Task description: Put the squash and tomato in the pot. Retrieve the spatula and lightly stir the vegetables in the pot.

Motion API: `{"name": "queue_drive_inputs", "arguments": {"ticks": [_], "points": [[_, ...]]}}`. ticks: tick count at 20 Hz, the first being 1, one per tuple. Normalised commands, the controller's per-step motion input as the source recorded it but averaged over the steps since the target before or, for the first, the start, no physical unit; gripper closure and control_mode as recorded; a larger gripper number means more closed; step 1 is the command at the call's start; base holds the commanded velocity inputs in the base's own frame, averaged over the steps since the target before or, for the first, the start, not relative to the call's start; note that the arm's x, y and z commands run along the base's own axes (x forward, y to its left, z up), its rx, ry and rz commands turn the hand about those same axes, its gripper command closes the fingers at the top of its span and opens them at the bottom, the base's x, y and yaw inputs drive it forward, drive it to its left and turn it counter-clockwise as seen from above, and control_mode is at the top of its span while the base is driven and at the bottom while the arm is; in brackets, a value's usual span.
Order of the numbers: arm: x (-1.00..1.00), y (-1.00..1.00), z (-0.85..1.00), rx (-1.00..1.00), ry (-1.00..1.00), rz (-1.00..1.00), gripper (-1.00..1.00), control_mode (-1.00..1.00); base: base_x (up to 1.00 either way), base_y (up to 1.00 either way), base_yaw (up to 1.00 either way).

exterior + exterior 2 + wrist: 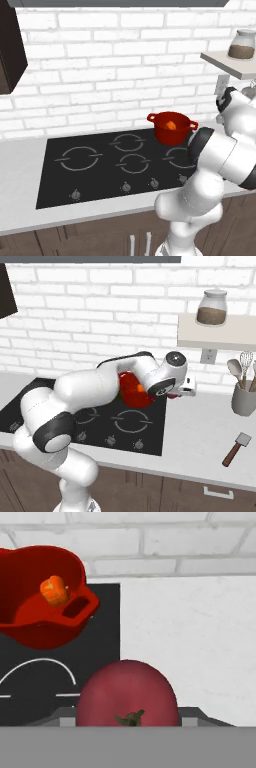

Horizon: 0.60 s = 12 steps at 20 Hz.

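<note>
The red pot (159, 120) stands on the back right burner of the black cooktop, and the orange squash (171, 125) lies inside it. In the hand view the pot (30, 627) is at upper left with the squash (54, 591) on its floor. The dark red tomato (127, 694) sits right in front of the camera and fills the gap between the fingertips of my gripper (127, 718), which is shut on it. From the right base, the tomato (173, 396) shows under the hand, just right of the pot (134, 392). The spatula (236, 447) lies on the counter at the far right.
A grey utensil holder (244, 398) with several tools stands on the counter right of the cooktop (100, 165). Above it a wall shelf (215, 336) carries a glass jar (212, 307). The white brick wall runs close behind the pot.
</note>
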Motion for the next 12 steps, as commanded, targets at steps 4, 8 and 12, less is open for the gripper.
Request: {"name": "queue_drive_inputs", "arguments": {"ticks": [4, 8, 12], "points": [[0.19, 1.0, 0.8, 0.0, -0.02, 0.0, 1.0, -1.0, 0.0, 0.0, 0.0], [0.53, 1.0, 0.18, 0.0, 0.07, 0.0, 1.0, -1.0, 0.0, 0.0, 0.0], [0.78, 1.0, -0.06, 0.0, 0.21, 0.0, 1.0, -1.0, 0.0, 0.0, 0.0]]}}
